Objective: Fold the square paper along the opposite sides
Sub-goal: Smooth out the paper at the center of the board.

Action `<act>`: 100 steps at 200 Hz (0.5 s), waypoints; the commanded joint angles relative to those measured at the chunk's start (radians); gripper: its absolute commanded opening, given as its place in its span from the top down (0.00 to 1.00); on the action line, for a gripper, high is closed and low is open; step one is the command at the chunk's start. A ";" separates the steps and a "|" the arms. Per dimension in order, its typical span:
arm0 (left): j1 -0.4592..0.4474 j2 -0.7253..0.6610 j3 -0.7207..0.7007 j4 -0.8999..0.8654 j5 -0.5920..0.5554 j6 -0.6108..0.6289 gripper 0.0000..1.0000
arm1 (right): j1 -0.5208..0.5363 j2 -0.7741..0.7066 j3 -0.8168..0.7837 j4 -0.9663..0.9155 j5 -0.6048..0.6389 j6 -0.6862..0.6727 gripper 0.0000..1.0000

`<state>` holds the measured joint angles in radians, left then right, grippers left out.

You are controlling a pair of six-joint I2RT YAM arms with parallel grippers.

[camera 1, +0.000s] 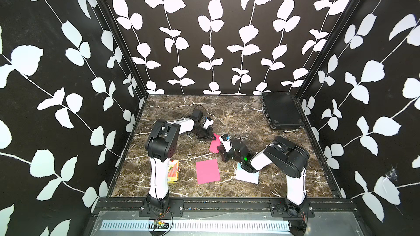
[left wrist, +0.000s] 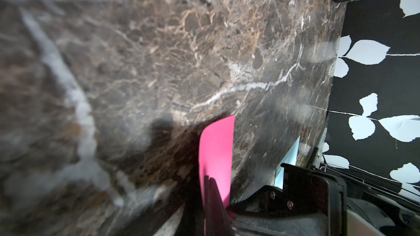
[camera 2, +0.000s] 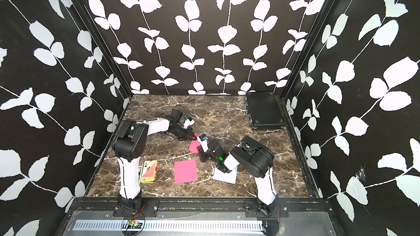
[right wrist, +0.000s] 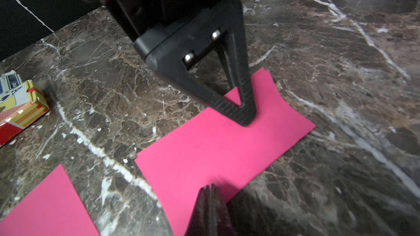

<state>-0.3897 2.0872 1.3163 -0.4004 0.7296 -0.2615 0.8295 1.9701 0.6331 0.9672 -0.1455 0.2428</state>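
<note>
Left pincer [right wrist: 246, 119] and right pincer [right wrist: 210, 189], both pressed together, bear on the folded pink paper [right wrist: 204, 150]; slow firm strokes should sharpen its crease

The left arm [camera 1: 159, 173] rises from its base at the lower centre-left in both top views. It bends at a black elbow and stretches rightward toward mid-frame, with the wrist tipped down. The left gripper [camera 1: 213, 135] points down and to the right, its jaws closed together and its tip set low. The right arm [camera 1: 295, 182] stands at the lower right, folds at its elbow and reaches leftward with the forearm sloping down. The right gripper [camera 1: 219, 149] lies low near frame centre, jaws pressed together, aimed up-left toward the left gripper, near it but apart.
</note>
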 commanded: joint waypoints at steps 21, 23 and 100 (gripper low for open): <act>-0.003 0.037 -0.005 -0.077 -0.072 0.029 0.86 | 0.012 0.021 -0.034 -0.110 0.009 -0.008 0.97; -0.003 0.037 -0.006 -0.076 -0.073 0.029 0.85 | 0.012 0.022 -0.033 -0.109 0.009 -0.008 0.97; -0.001 0.037 0.009 -0.101 -0.105 0.051 0.98 | 0.013 0.020 -0.031 -0.098 -0.022 -0.015 0.97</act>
<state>-0.3904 2.0922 1.3327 -0.4252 0.7223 -0.2356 0.8326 1.9697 0.6300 0.9710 -0.1402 0.2367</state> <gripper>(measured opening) 0.145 0.046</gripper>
